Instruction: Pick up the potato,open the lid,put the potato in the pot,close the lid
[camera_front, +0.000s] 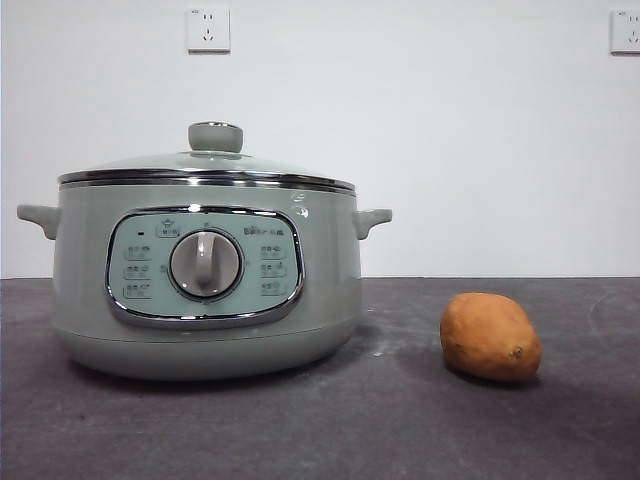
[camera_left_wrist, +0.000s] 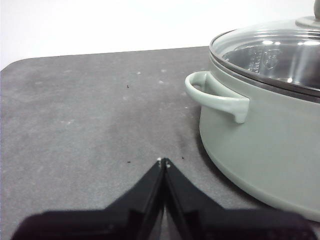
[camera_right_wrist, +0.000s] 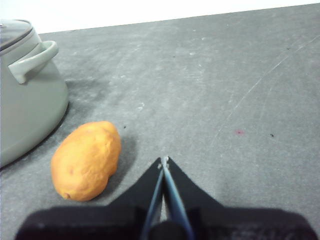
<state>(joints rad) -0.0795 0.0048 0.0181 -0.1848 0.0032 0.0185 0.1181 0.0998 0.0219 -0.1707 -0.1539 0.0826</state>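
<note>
Potato on table, pot lidded, both grippers closed & empty.

Potato (camera_front: 490, 337): oval, orange-brown, matte skin, small dark spot near one end; lies on dark grey table (camera_front: 400, 420) beside pot (camera_front: 205, 290), not touching. Pot sage-green, chrome panel, grey dial; glass lid (camera_front: 205, 165) seated on rim. Right gripper (camera_right_wrist: 164, 161) near potato, jaws together. Left gripper (camera_left_wrist: 163, 161) by pot handle, jaws together.

pot (camera_right_wrist: 27, 95): cut by right-wrist frame edge | panel labels (camera_front: 138, 270): too small to read
</note>
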